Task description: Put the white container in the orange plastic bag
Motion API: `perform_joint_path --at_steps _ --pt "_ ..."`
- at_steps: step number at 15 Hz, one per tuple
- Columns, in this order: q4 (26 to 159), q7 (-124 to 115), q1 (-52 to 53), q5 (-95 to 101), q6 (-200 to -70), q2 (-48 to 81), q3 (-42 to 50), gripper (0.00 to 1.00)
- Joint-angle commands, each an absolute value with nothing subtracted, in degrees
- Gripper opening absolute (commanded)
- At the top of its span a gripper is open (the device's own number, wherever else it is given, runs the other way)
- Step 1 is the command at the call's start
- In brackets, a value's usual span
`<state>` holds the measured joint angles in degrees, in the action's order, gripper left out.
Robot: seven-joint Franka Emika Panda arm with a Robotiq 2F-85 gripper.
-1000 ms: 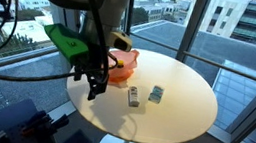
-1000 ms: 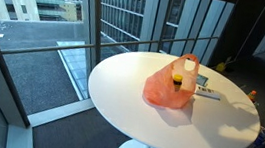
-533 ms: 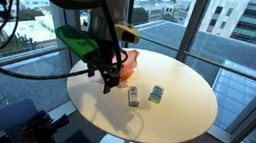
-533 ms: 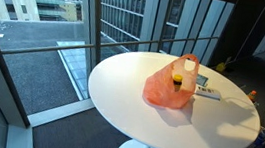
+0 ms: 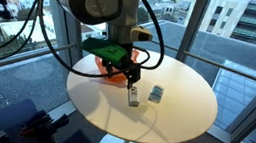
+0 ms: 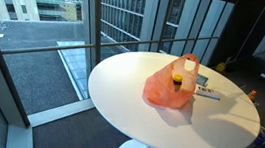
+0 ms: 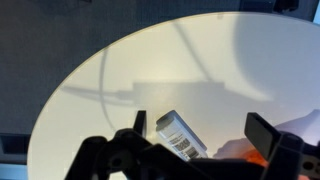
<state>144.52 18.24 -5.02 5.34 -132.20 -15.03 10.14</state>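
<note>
The white container [image 5: 133, 97] lies on the round white table [image 5: 161, 122], with a label on its side. In the wrist view it [image 7: 180, 135] lies tilted between my two fingers, well below them. The orange plastic bag [image 5: 119, 72] stands behind my gripper [image 5: 130, 80]. It also shows in an exterior view [image 6: 169, 89], upright with its handles up and something yellow inside, and at the lower right of the wrist view [image 7: 250, 156]. My gripper [image 7: 203, 128] is open and empty, hovering well above the container.
A second small boxy item [image 5: 155, 94] lies to the right of the container. Small flat items [image 6: 207, 90] lie behind the bag. The table [image 6: 147, 121] stands on a single pedestal beside floor-to-ceiling windows [image 6: 119, 17]. Cables hang from the arm.
The arm has swung right over the table, from its left edge to above the white container, passing in front of the orange bag. The bag and the container have not moved.
</note>
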Motion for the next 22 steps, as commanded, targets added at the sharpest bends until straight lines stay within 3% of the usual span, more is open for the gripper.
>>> perform_joint_path --at_steps 1,5,13,22 --pt "137.74 25.01 -4.3 6.6 -134.43 -6.17 10.05 1.0" --pt "132.93 30.27 -4.31 6.52 -135.37 0.48 8.99 1.0" --pt "135.76 28.27 -4.99 5.83 -135.37 -1.68 8.52 1.0" --pt "133.51 42.28 -5.22 -0.54 -137.91 4.68 7.42 1.0"
